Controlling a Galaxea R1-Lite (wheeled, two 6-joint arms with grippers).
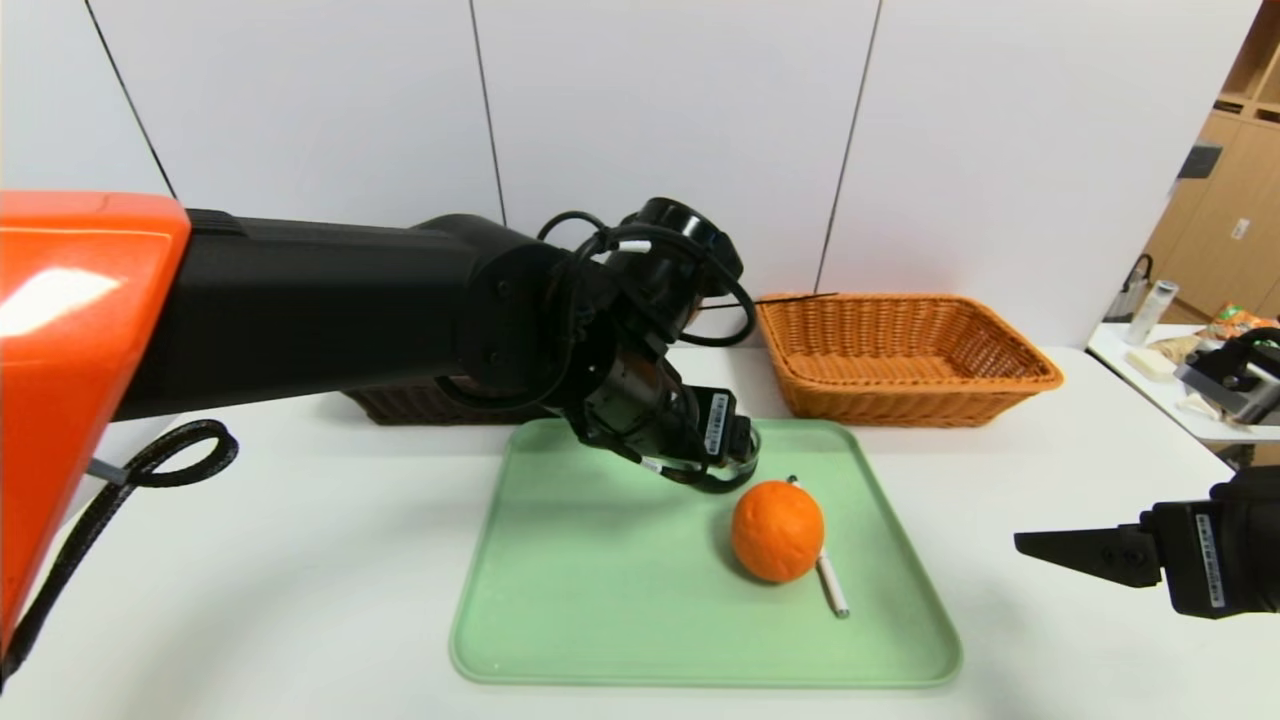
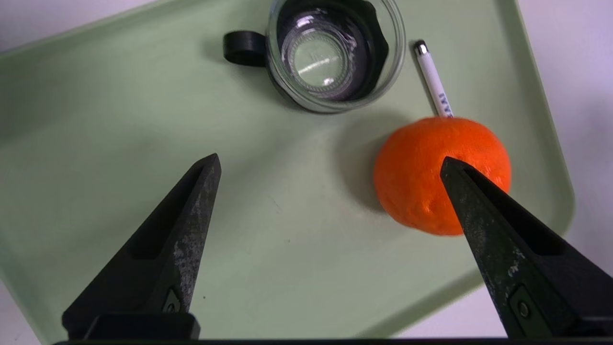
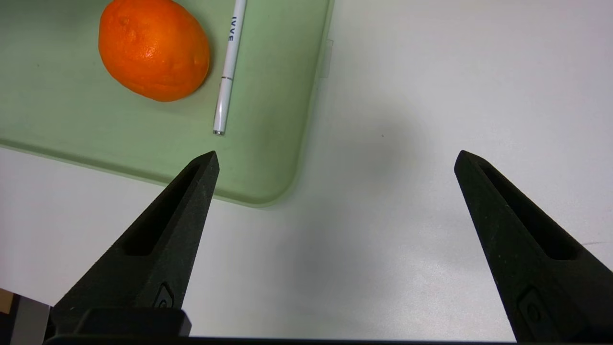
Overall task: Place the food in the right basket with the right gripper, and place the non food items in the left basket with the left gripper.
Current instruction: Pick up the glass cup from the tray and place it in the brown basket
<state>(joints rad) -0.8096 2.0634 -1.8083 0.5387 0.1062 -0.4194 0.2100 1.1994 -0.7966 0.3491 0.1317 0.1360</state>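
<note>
Left claw spread above the green tray; right claw spread beside it over the white surface.

In the head view the left claw is seen over the tray, at 11 o'clock from the orange, and the glass cup beneath it is almost wholly hidden. The cup is shown clearly only in the left wrist view, upright with its black handle, beside the white pen, with both fingers wide apart and nothing between them. The pen is seen close by the orange's 3 o'clock side. The right claw, equally spread and empty, is held at 3 o'clock of the tray. The orange-tan basket stands at 1 o'clock; the dark brown basket is largely hidden behind the left arm.
</note>
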